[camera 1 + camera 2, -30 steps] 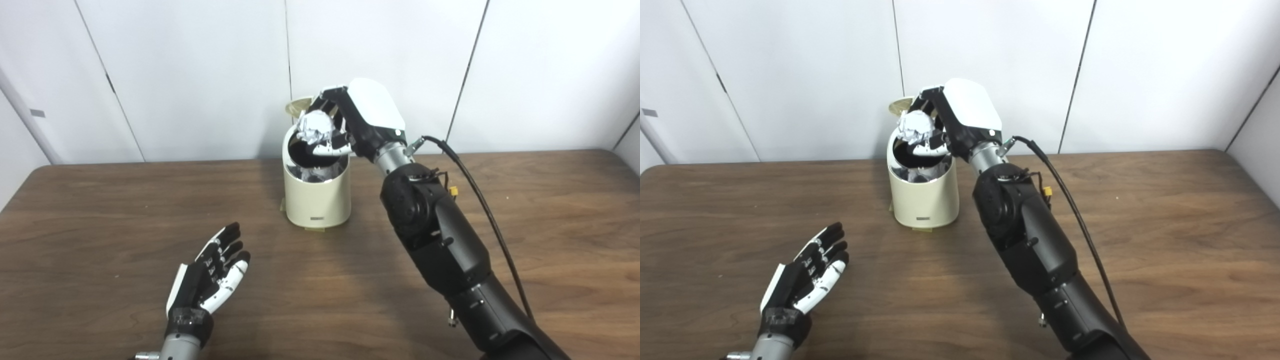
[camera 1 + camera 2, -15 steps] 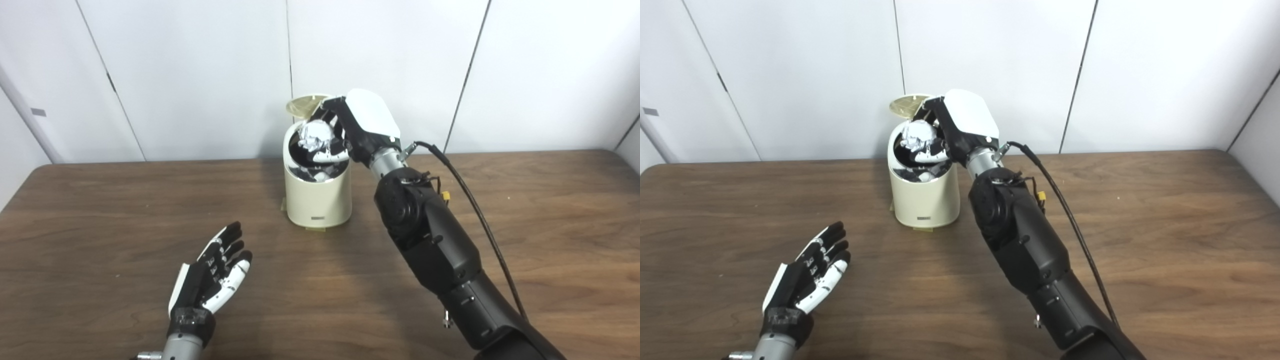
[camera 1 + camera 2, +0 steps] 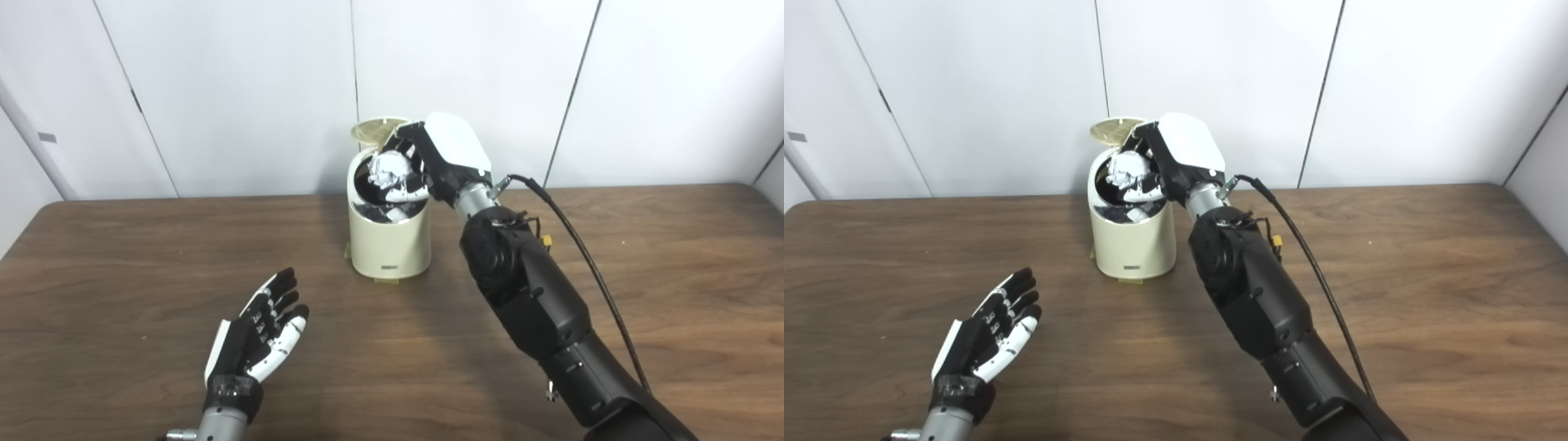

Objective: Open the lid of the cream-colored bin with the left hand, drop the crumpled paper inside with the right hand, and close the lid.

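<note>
Over the last second your right hand (image 3: 438,153) has come down from above the cream-colored bin (image 3: 388,245) until its fingers sit at the bin's open mouth. The crumpled paper (image 3: 387,169) it grips has dropped with it, from clear of the rim to level with it. With the hand lower, you now see more of the raised lid (image 3: 371,130) behind it.

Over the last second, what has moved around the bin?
The right robot hand came down with the crumpled paper, from above the rim into the mouth of the cream-colored bin, and still grips it. Unchanged: lid up, left robot hand open, apart from the bin.
</note>
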`<state>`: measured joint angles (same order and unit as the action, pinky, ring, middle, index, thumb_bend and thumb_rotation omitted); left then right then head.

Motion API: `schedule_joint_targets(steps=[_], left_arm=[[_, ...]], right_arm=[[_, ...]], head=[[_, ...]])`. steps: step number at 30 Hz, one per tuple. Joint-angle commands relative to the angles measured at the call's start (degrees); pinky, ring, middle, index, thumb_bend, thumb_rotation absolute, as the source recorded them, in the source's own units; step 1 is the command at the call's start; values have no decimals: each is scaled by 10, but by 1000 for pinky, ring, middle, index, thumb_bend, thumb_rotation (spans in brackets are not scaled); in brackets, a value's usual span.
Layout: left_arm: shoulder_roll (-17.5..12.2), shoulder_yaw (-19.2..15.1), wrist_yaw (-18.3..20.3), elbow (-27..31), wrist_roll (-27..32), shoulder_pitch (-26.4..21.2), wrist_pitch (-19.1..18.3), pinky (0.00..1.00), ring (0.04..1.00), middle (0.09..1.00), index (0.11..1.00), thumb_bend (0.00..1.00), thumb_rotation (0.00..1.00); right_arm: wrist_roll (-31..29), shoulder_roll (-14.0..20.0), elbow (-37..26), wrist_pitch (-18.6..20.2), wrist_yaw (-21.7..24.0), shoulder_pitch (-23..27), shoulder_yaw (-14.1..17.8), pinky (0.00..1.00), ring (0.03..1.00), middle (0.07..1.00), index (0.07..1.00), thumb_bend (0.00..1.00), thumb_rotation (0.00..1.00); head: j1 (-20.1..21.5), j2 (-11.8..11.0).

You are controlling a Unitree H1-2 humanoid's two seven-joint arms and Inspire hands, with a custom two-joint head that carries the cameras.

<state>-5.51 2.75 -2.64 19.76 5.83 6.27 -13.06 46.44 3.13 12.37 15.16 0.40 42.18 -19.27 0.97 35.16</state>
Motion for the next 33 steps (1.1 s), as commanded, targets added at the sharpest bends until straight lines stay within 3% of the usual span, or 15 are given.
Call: schedule_joint_targets(steps=[1, 5, 6, 7, 9, 13, 15, 19, 23, 28, 33], left_arm=[[30, -2, -5, 19, 0, 13, 8, 849, 898, 912, 920, 428, 253], [28, -1, -5, 18, -2, 12, 9, 851, 898, 911, 918, 425, 255], [28, -1, -4, 17, -1, 12, 9, 858, 903, 916, 921, 426, 252], [28, -2, -4, 17, -1, 12, 8, 858, 903, 916, 921, 426, 249], [26, 0, -4, 17, -4, 11, 10, 856, 902, 915, 919, 424, 246], [25, 1, 0, 15, -1, 10, 12, 860, 903, 914, 919, 409, 237], [26, 1, 0, 15, 0, 9, 12, 858, 901, 915, 920, 408, 214], [27, 1, -1, 15, -2, 9, 13, 854, 900, 917, 921, 413, 195], [26, 2, -1, 12, -6, 9, 18, 838, 896, 916, 919, 403, 176], [26, 2, 1, 11, -1, 8, 18, 838, 897, 919, 922, 404, 163], [27, 2, 0, 10, -2, 7, 17, 833, 897, 920, 924, 417, 159]], right_arm=[[-4, 7, -15, -6, 6, 26, -1, 471, 394, 502, 554, 506, 0], [2, 9, -18, 11, 25, 27, -7, 497, 404, 527, 541, 512, 0], [3, 10, -18, 15, 29, 28, -8, 363, 408, 530, 643, 525, 0], [5, 10, -19, 19, 33, 28, -10, 265, 343, 500, 680, 551, 0], [9, 12, -22, 27, 41, 29, -13, 199, 271, 479, 702, 568, 0], [7, 14, -24, 35, 52, 31, -15, 201, 290, 474, 732, 575, 0], [5, 16, -24, 35, 54, 31, -15, 161, 221, 469, 740, 577, 0], [3, 18, -25, 33, 54, 31, -16, 189, 269, 472, 741, 576, 0], [5, 20, -26, 33, 54, 31, -18, 260, 387, 483, 734, 572, 0], [7, 19, -27, 32, 49, 32, -19, 230, 349, 479, 727, 574, 0], [2, 17, -25, 24, 40, 32, -15, 323, 467, 489, 708, 570, 0]], head=[[1, 0], [3, 0], [3, 0], [3, 0], [3, -1], [4, -2], [4, -2], [4, -3], [5, -3], [5, -3], [6, -4]])
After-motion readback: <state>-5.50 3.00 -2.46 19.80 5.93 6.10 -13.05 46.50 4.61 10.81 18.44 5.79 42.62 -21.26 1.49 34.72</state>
